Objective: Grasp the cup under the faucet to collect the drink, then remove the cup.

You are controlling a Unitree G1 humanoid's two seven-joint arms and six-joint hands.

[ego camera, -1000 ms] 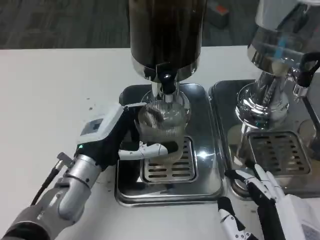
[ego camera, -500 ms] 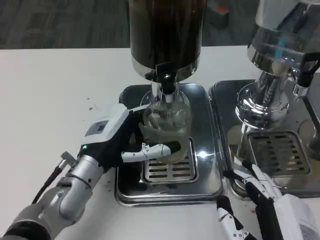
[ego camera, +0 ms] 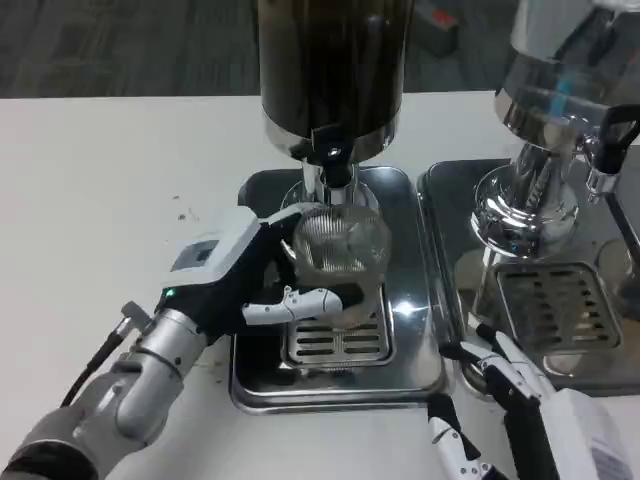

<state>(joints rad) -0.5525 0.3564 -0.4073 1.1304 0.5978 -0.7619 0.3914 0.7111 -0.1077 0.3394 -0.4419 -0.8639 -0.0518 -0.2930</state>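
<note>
A clear ribbed cup [ego camera: 338, 250] sits in my left hand [ego camera: 235, 268], which grips it from the left with fingers [ego camera: 300, 300] wrapped across its front. The cup is upright, its mouth just below the black faucet [ego camera: 333, 152] of the dark drink dispenser [ego camera: 332, 70]. It stands on the slotted grate of the steel drip tray [ego camera: 262, 375]. My right hand [ego camera: 520, 415] is at the bottom right, fingers spread, holding nothing, near the tray's front right corner.
A second dispenser with a clear tank [ego camera: 560, 90] stands at the right on its own drip tray [ego camera: 560, 300]. White table [ego camera: 100, 200] stretches to the left and along the front edge.
The left hand has shifted the cup very slightly right. The right hand has barely moved.
</note>
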